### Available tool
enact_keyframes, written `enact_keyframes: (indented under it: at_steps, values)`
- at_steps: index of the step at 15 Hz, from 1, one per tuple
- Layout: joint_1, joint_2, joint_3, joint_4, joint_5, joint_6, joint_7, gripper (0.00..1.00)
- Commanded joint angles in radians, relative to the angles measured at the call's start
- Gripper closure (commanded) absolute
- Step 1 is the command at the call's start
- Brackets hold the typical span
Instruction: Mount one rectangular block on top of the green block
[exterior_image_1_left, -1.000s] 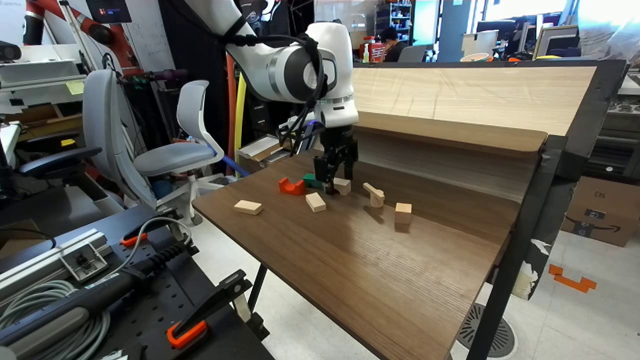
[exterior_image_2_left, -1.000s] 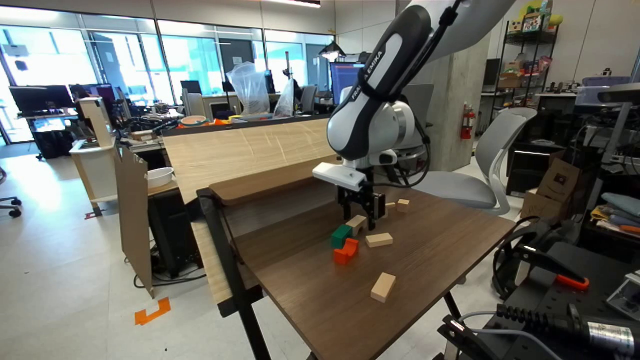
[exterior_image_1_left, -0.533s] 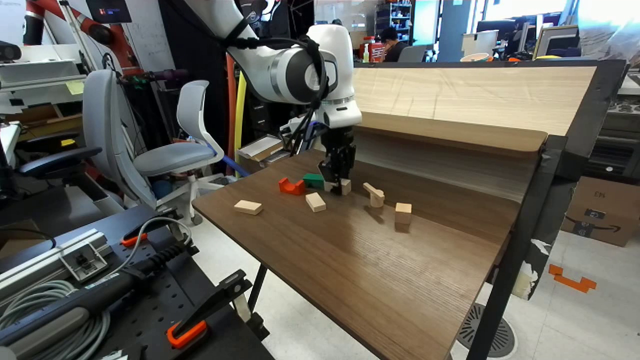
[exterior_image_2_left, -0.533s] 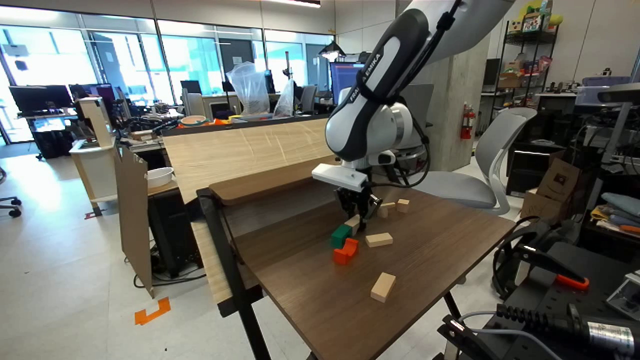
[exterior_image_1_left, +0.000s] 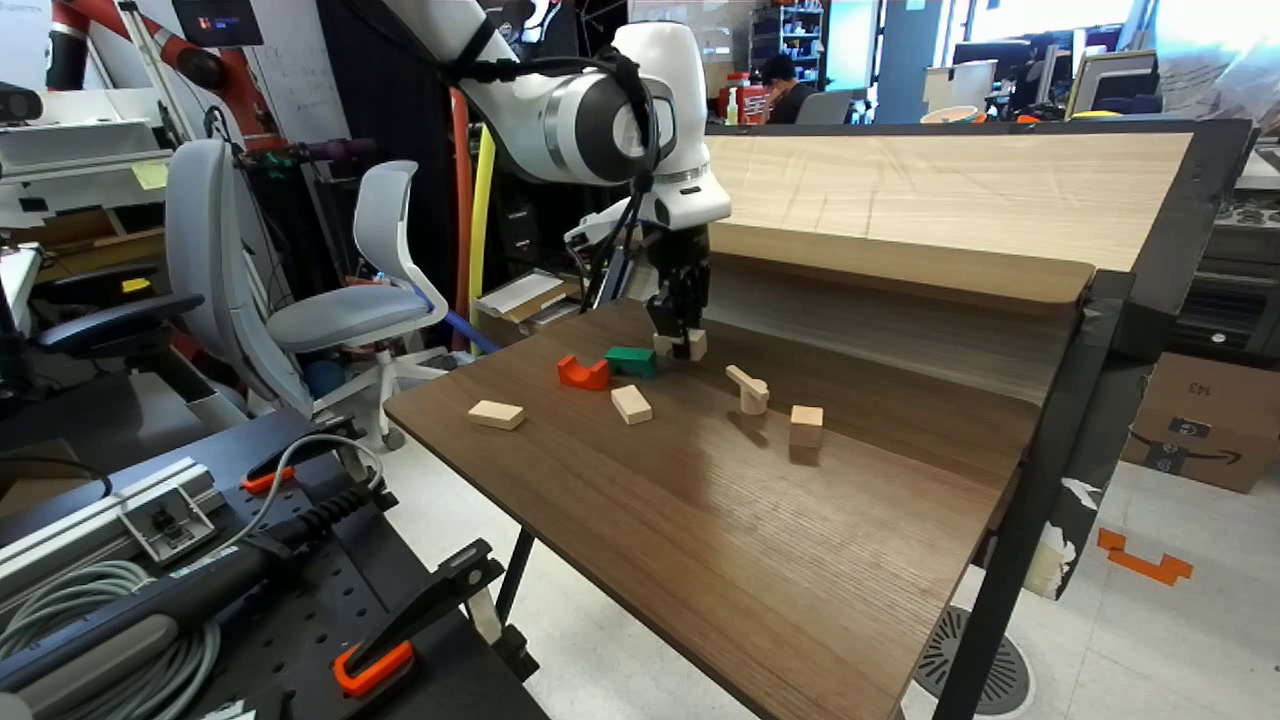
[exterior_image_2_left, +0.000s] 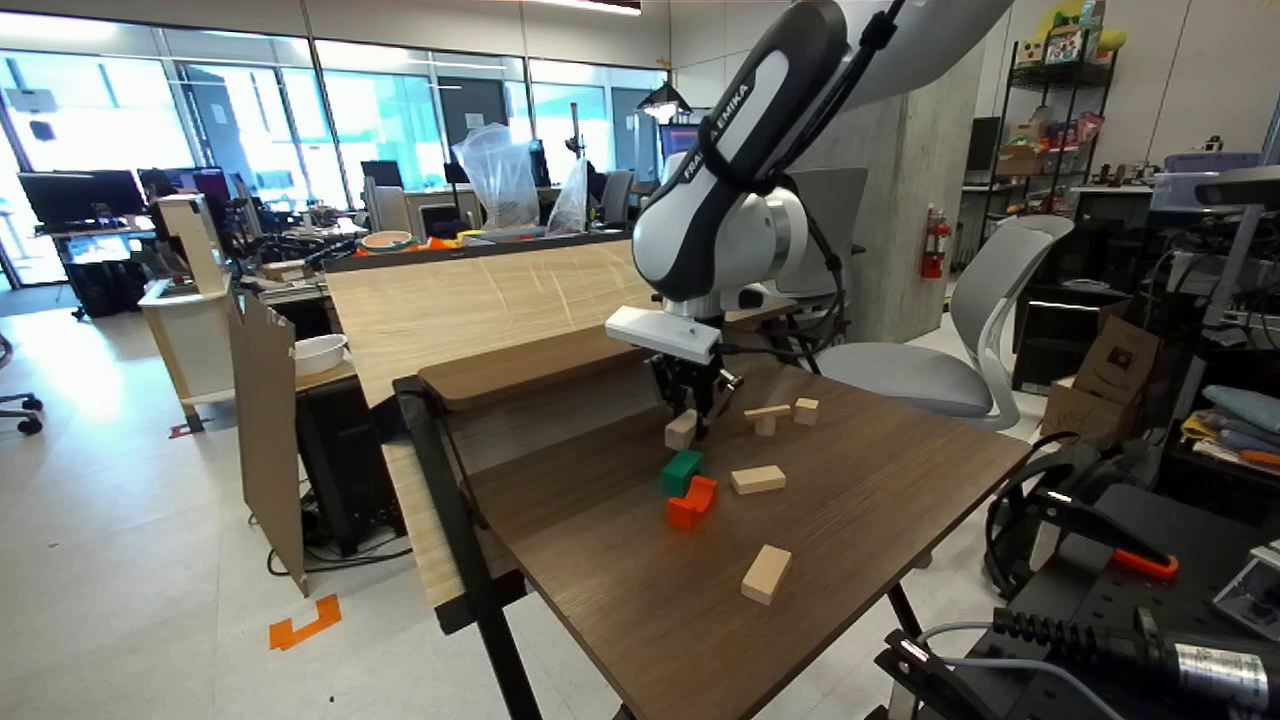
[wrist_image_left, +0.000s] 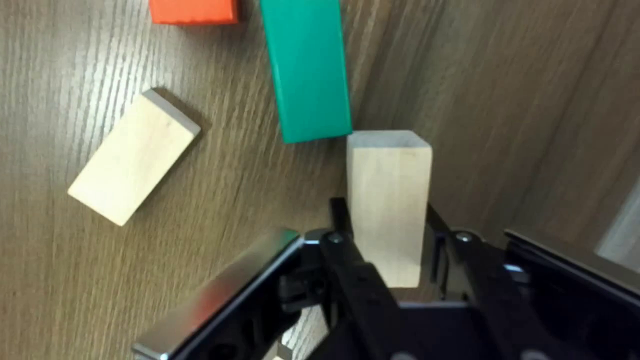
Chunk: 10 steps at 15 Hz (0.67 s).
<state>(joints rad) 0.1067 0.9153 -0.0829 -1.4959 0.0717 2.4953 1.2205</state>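
My gripper (wrist_image_left: 388, 220) is shut on a pale rectangular block (wrist_image_left: 390, 200), one finger along each long side. In an exterior view this block (exterior_image_2_left: 681, 430) appears raised off the tabletop, beyond the green block (exterior_image_2_left: 681, 473). Another exterior view has the gripper (exterior_image_1_left: 683, 342) with parts of the block (exterior_image_1_left: 697, 345) showing either side of a finger. The green block (exterior_image_1_left: 632, 361) lies flat on the table with nothing on it. From the wrist, the held block's far end shows close to the near right corner of the green block (wrist_image_left: 307, 70).
An orange-red notched block (exterior_image_1_left: 583, 374) sits beside the green one. Two loose wooden blocks (exterior_image_1_left: 632, 404) (exterior_image_1_left: 497, 414) lie toward the table's edge. A wooden post with a bar across it (exterior_image_1_left: 751, 392) and another wooden block (exterior_image_1_left: 806, 427) stand farther along. A raised shelf (exterior_image_1_left: 900, 262) runs behind.
The gripper has gone from open around the rectangular block to shut on it. Block and gripper have then risen and moved back toward the shelf side, away from the green block, which stayed put.
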Motion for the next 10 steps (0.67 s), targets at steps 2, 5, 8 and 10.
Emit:
enact_keyframes:
  at_steps: [2,5,8,10]
  values:
    - [-0.010,-0.040,0.043,-0.015,0.030,-0.008,-0.105,0.92]
    - [-0.007,-0.067,0.060,-0.040,0.039,0.011,-0.168,0.92]
    - [-0.010,-0.096,0.074,-0.058,0.053,0.014,-0.227,0.92]
    - [-0.008,-0.108,0.075,-0.069,0.066,0.014,-0.256,0.92]
